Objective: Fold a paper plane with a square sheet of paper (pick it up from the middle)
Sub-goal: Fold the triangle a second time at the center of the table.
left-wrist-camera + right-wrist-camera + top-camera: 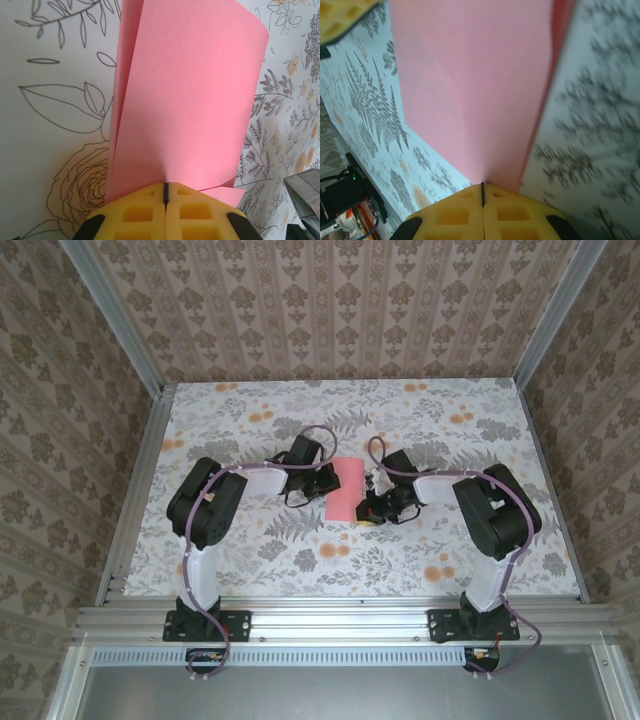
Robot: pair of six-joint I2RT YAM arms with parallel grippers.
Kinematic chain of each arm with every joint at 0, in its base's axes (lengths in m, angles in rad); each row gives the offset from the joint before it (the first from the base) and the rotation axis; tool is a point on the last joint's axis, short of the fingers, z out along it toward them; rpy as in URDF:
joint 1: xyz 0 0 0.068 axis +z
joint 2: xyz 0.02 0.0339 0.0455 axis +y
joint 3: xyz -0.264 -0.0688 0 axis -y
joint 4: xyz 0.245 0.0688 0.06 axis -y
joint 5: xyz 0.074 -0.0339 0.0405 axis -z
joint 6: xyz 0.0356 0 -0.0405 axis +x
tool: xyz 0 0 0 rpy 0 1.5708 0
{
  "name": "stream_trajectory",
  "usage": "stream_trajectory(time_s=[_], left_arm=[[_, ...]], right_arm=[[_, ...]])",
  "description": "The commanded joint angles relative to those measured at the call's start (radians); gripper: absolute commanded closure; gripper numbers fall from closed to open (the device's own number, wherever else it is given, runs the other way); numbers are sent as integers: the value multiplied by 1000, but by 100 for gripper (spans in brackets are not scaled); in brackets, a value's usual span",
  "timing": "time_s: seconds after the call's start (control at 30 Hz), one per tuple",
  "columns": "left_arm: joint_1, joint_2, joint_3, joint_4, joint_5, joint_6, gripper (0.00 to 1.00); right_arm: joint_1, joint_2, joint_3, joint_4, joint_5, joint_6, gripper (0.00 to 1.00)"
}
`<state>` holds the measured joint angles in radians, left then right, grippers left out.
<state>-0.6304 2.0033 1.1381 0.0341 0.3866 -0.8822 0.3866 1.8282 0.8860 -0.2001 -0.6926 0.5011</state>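
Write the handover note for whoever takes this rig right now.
Left gripper: shut on one edge of the square sheet of paper.
Right gripper: shut, its tips sliding over the top of the same sheet.
Paper: lying under the two grippers on the middle of the table. It is doubled over, with two layers visible in the left wrist view. I cannot tell whether the fold is creased flat.
Done: sheet picked up, first lengthwise fold begun.
Left: press the crease, then make the nose and wing folds. There is no dart shape yet.
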Motion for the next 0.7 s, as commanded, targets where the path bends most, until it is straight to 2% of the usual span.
stream_trajectory(time_s=[0.0, 0.13, 0.43, 0.67], left_arm=[[14, 69, -43, -117, -77, 13, 100], [11, 69, -38, -116, -74, 18, 99], [5, 74, -34, -120, -72, 13, 100], [5, 78, -24, -136, -80, 14, 100]], right_arm=[[-9, -48, -29, -97, -1, 26, 93], [-6, -71, 74, -77, -5, 48, 93], [24, 141, 296, -74, 54, 88, 93], [26, 202, 295, -134, 78, 56, 93]])
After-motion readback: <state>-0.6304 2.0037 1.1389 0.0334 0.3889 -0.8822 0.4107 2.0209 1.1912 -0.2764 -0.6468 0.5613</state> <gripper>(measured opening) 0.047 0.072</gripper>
